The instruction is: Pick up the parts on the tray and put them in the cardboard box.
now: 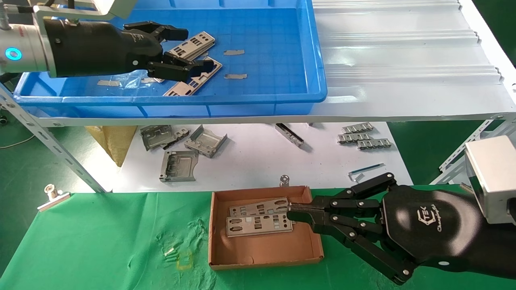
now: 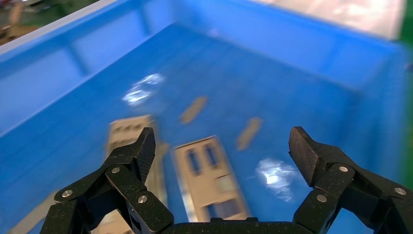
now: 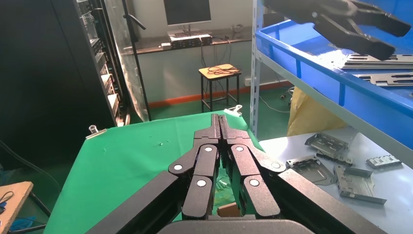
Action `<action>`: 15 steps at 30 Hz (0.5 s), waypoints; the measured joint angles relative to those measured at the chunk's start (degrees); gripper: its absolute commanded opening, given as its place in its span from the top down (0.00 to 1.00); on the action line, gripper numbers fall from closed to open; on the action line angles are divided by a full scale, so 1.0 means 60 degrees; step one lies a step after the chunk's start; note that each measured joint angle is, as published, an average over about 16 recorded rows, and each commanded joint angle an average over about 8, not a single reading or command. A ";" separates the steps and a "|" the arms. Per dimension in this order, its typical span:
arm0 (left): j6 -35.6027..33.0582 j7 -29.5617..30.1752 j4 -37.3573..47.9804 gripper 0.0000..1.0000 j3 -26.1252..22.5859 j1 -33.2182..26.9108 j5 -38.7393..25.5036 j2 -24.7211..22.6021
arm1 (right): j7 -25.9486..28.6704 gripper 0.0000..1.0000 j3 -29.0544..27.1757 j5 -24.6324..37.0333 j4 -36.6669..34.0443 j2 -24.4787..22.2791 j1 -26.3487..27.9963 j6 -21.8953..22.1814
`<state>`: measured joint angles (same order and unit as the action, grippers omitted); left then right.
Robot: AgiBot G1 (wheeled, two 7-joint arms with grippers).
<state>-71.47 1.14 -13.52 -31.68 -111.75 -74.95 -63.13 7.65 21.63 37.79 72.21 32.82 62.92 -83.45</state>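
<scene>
Fingers [image 2: 139, 151] of left gripper [image 1: 183, 50] spread, seemingly above tray [image 1: 282, 96] parts [image 1: 193, 42].

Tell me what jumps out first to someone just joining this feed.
The big blue tray on the upper shelf, with the left end effector open over the silver plates in it. Below, the right end effector is shut beside the cardboard box, which holds two plates.

A green floor [image 3: 272, 105] meets a pale wall [image 3: 146, 29] — a stool [image 3: 220, 73] stands there, a monitor [image 3: 187, 10] on a ledge, dark racks [image 3: 100, 58] alongside.
</scene>
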 measured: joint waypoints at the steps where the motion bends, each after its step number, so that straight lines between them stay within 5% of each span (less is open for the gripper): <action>1: 0.0205 -0.0093 0.0185 0.00 -0.0014 -0.0053 -0.0044 -0.0091 | 0.0000 0.00 0.0000 0.0000 0.0000 0.0000 0.0000 0.0000; 15: 0.2362 -0.0614 0.1765 0.00 0.0042 -0.0310 -0.0130 -0.1026 | 0.0000 0.00 0.0001 -0.0001 0.0000 0.0000 0.0000 0.0000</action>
<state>-57.30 -2.54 -2.94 -31.43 -113.61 -75.73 -69.29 7.65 21.64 37.79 72.21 32.82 62.93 -83.45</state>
